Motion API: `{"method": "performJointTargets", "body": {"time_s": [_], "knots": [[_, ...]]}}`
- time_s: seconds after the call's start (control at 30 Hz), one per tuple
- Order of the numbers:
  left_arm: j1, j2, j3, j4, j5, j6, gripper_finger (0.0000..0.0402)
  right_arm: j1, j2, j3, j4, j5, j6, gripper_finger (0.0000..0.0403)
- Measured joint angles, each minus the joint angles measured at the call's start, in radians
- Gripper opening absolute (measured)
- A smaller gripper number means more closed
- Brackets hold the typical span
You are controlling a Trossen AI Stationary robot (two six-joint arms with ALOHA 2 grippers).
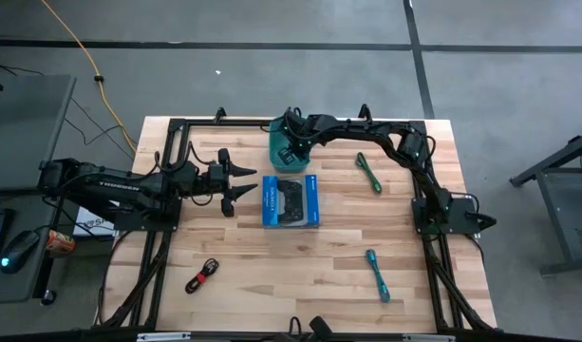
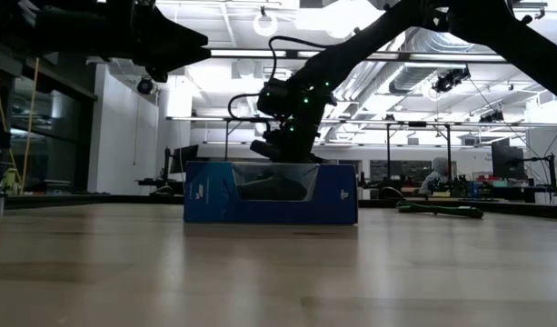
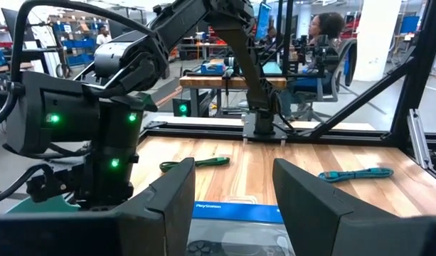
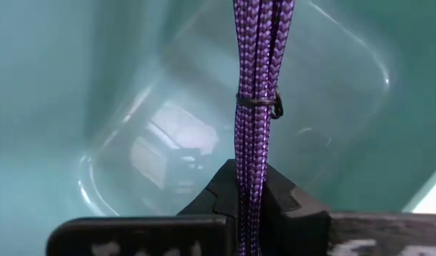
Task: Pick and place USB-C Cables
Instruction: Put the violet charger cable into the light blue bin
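Note:
My right gripper (image 1: 289, 150) is over the teal bin (image 1: 275, 152) at the table's far middle, shut on the dark blue, purple-looking braided cable bundle (image 4: 254, 85). My left gripper (image 1: 241, 182) is open and empty, left of the blue controller box (image 1: 291, 201). The green cable (image 1: 368, 173) lies on the table right of the bin. The teal cable (image 1: 378, 275) lies near the front right. The black cable with the red band (image 1: 203, 275) lies near the front left. My right gripper pinches one end of the cable bundle (image 4: 252, 174) between its two fingers (image 4: 292, 203), which lie across it. The fingers point down into the bin. The bundle runs straight on from the fingertips toward the bin's floor (image 4: 168, 149), with a dark tie (image 4: 259, 101) around its middle; its far end is out of frame.
The blue controller box (image 2: 271, 193) stands at the table's middle, just near of the bin. A black frame (image 1: 177, 123) runs round the table's edges. In the left wrist view the right arm's wrist (image 3: 111, 142) is close ahead, and people sit at desks beyond the table.

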Motion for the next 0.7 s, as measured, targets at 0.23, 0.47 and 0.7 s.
{"method": "performJointTargets", "body": {"time_s": [0.23, 0.47, 0.7], "knots": [[0.0, 0.0, 0.0, 0.001, 0.0, 0.0, 0.017, 0.001, 0.0, 0.0, -0.001, -0.017, 0.007, 0.0008], [0.0, 0.0, 0.0, 0.001, 0.0, 0.0, 0.017, 0.001, 0.0, 0.0, -0.001, -0.016, 0.007, 0.0032], [0.0, 0.0, 0.0, 0.0, 0.0, 0.0, 0.017, 0.001, 0.0, 0.0, -0.001, 0.005, 0.005, 0.0047]]}}
